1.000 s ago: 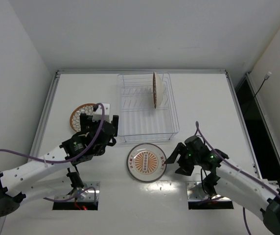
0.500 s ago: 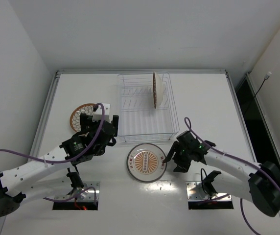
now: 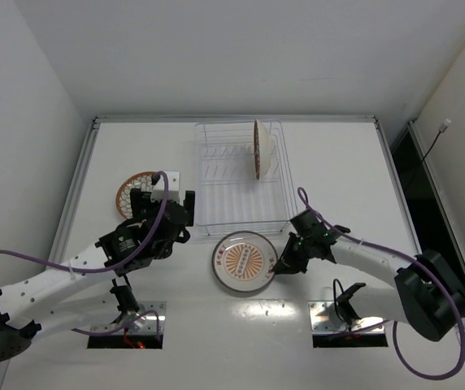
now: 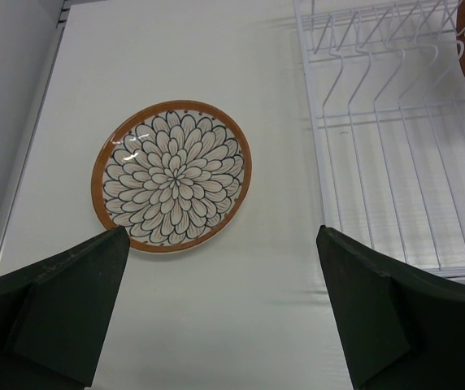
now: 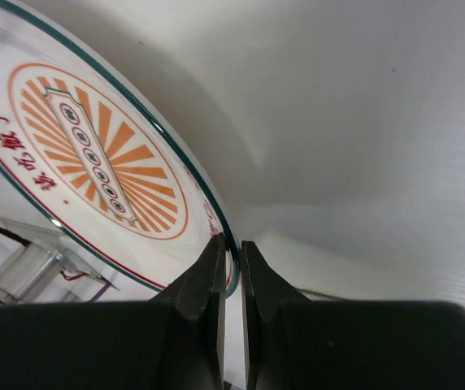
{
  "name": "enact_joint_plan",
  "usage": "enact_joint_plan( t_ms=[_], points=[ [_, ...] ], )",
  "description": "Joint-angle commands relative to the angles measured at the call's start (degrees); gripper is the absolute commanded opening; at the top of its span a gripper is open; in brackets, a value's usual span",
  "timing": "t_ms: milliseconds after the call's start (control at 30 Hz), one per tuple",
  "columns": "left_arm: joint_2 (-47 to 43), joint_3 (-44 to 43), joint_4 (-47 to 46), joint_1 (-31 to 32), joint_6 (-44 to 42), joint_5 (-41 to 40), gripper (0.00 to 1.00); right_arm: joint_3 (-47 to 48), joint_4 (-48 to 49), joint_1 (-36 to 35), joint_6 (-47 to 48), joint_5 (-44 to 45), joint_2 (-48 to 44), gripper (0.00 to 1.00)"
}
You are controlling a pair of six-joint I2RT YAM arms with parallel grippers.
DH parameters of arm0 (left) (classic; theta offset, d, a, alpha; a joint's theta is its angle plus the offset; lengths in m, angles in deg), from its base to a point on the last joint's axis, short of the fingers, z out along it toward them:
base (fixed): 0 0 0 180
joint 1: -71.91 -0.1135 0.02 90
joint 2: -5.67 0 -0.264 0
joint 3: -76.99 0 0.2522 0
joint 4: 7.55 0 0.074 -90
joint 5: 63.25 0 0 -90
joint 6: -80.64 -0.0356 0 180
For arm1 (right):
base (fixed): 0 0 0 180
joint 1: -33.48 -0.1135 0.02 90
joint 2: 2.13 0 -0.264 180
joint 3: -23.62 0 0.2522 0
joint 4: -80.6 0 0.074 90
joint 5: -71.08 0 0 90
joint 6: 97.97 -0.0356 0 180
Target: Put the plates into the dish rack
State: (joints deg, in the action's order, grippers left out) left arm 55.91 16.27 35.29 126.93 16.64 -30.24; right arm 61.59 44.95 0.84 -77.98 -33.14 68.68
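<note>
While the left gripper [image 4: 222,231] hangs wide open over the brown-rimmed plate [image 4: 171,175], the right gripper [image 5: 232,244] pinches the sunburst plate [image 5: 94,154] at its rim.

I have the dish rack [image 3: 245,179] mid-tabletop [image 3: 338,162], toward the far side. The upright plate [image 3: 258,149] stands on edge in its far right part. The left plate [image 4: 171,175] lies flat on the tabletop left of the rack, with my left pincer [image 4: 224,325] high above the tabletop. The near plate [image 3: 245,260] sits right in front of the rack, my right pincer [image 5: 231,244] at its right rim.
</note>
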Motion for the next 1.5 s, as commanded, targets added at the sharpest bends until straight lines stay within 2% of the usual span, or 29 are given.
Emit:
enact_joint_plan(
  t_ms=[0,233,333,500,667,867,1033,1200,1333,1400,1467],
  points=[
    [-1.0,0.3,-1.4,-0.5,0.7,-0.8,1.0,1.5,0.6,0.5,1.4,1.4,-1.8,0.0],
    [-1.0,0.3,-1.4,-0.5,0.7,-0.8,1.0,2.1,-1.1,-0.7,3.0,2.0,-6.3,0.0],
    [-1.0,0.3,-1.4,-0.5,0.7,-1.3,1.0,2.7,-1.9,-0.7,6.4,-0.9,-8.2,0.0],
    [-0.5,0.3,-1.4,-0.5,0.7,-1.3,1.0,7.1,-12.1,-2.3,11.8,0.5,-14.5,0.0],
    [-0.5,0.3,-1.4,-0.5,0.7,-1.3,1.0,14.2,-19.6,-3.4,16.8,4.5,-22.2,0.0],
    [0.0,0.3,-1.4,-0.5,0.7,-1.3,1.0,28.0,-27.7,-5.7,24.9,10.8,-21.1,0.0],
    [0.0,0.3,-1.4,-0.5,0.7,-1.8,1.0,43.8,-36.0,-6.3,29.7,16.9,-16.6,0.0],
    [0.0,0.3,-1.4,-0.5,0.7,-1.8,1.0,60.4,-39.7,-6.8,34.5,28.0,-8.6,0.0],
    [0.0,0.3,-1.4,-0.5,0.7,-1.8,1.0,70.5,-39.7,-6.8,36.8,35.3,-0.4,0.0],
    [0.0,0.3,-1.4,-0.5,0.7,-1.8,1.0,77.7,-39.7,-6.8,38.7,41.3,6.0,0.0],
    [0.0,0.3,-1.4,-0.5,0.7,-1.8,1.0,84.3,-39.7,-6.8,40.0,43.5,12.4,0.0]
  ],
)
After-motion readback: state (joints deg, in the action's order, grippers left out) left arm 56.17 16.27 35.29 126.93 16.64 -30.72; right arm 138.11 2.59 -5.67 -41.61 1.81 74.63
